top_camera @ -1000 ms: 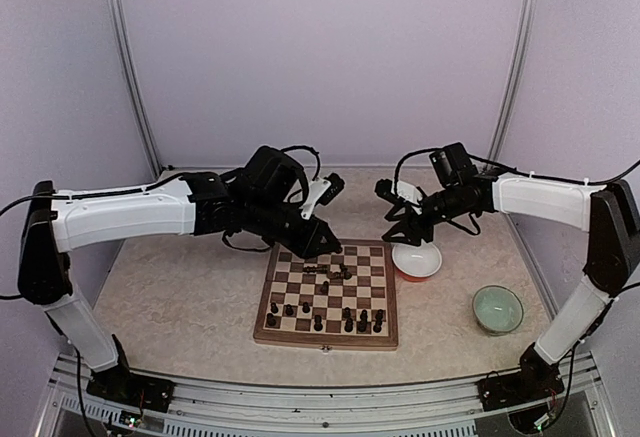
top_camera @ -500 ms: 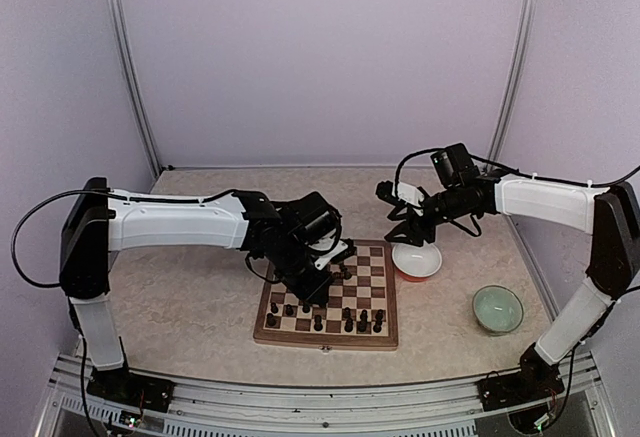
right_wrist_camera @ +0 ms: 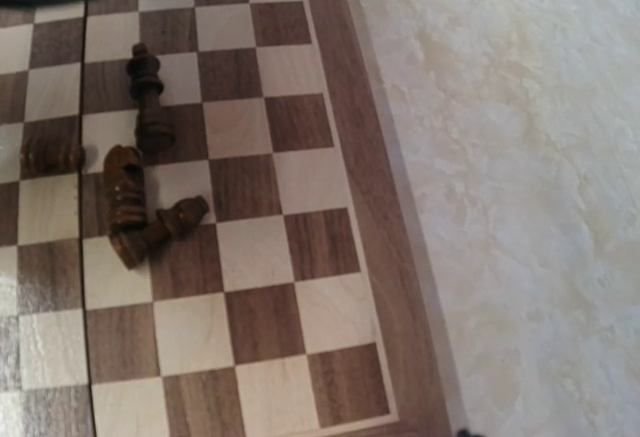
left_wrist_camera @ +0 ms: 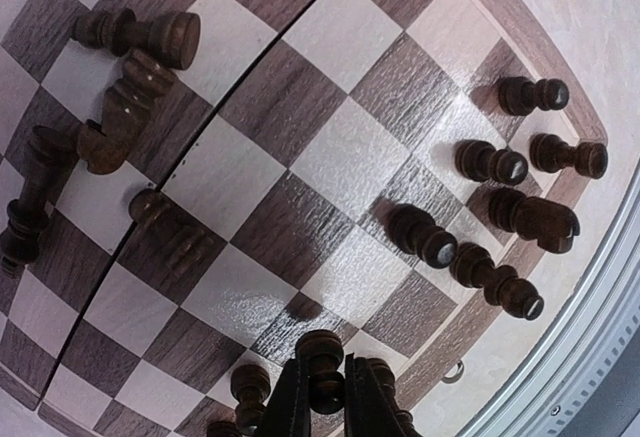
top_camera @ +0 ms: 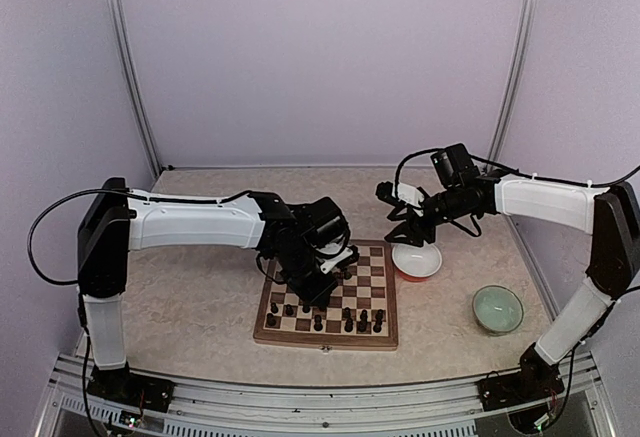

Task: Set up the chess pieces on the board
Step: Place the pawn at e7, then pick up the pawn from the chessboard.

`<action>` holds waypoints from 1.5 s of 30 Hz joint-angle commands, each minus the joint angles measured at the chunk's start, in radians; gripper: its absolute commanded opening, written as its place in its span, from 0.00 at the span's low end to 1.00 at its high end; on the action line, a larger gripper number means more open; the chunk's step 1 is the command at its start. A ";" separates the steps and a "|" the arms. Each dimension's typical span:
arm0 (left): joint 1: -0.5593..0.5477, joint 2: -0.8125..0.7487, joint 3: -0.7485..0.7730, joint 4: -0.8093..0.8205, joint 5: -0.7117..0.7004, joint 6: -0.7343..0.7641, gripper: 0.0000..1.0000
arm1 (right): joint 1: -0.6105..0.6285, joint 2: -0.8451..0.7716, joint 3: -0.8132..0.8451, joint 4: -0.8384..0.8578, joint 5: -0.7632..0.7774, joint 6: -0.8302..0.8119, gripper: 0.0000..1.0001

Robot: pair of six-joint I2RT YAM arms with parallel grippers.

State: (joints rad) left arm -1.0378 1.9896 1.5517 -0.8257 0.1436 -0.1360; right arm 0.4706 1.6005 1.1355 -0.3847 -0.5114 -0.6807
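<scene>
The board [top_camera: 385, 302] lies at the table's middle; it also shows in the left wrist view [left_wrist_camera: 350, 157] and the right wrist view [right_wrist_camera: 250, 257]. Several dark chess pieces [top_camera: 362, 319] stand along its near rows. A few lie toppled near its middle [left_wrist_camera: 125, 107] [right_wrist_camera: 130, 207]. My left gripper [top_camera: 318, 292] hangs low over the board's near half, shut on a dark pawn [left_wrist_camera: 322, 372] held upright just above the squares. My right gripper [top_camera: 398, 225] hovers at the board's far right corner, fingers apart and empty; its fingers are out of its own wrist view.
A white bowl with an orange-red base [top_camera: 417, 260] sits right of the board, just under the right gripper. A pale green bowl [top_camera: 497, 308] sits at the near right. Metal posts stand at the back corners.
My left arm has swung from above the board's far part forward and down over its near half. The right arm has not moved.
</scene>
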 commanded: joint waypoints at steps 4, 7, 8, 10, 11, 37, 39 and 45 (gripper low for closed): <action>-0.008 0.029 0.024 -0.036 -0.010 0.023 0.10 | 0.005 -0.009 -0.008 -0.013 -0.012 -0.008 0.57; -0.008 0.033 0.025 -0.034 -0.015 0.024 0.12 | 0.005 -0.006 -0.007 -0.015 -0.013 -0.009 0.57; -0.008 0.034 0.029 -0.035 -0.014 0.024 0.13 | 0.005 -0.006 -0.008 -0.015 -0.014 -0.009 0.57; -0.009 0.039 0.032 -0.031 -0.011 0.024 0.14 | 0.005 -0.005 -0.008 -0.015 -0.015 -0.010 0.57; -0.010 0.042 0.034 -0.032 -0.009 0.024 0.15 | 0.005 -0.004 -0.008 -0.014 -0.015 -0.010 0.57; -0.013 0.027 0.072 -0.063 0.012 0.022 0.28 | 0.005 -0.009 -0.005 -0.021 -0.016 -0.012 0.58; -0.006 0.012 0.079 -0.072 0.018 0.021 0.29 | 0.006 -0.010 -0.005 -0.021 -0.015 -0.012 0.58; 0.051 -0.039 0.063 -0.015 -0.042 -0.113 0.34 | 0.005 -0.010 -0.005 -0.019 -0.013 -0.011 0.58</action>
State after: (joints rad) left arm -1.0256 2.0144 1.6016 -0.8761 0.1478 -0.1535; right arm 0.4706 1.6005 1.1355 -0.3958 -0.5156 -0.6884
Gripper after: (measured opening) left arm 0.315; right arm 0.576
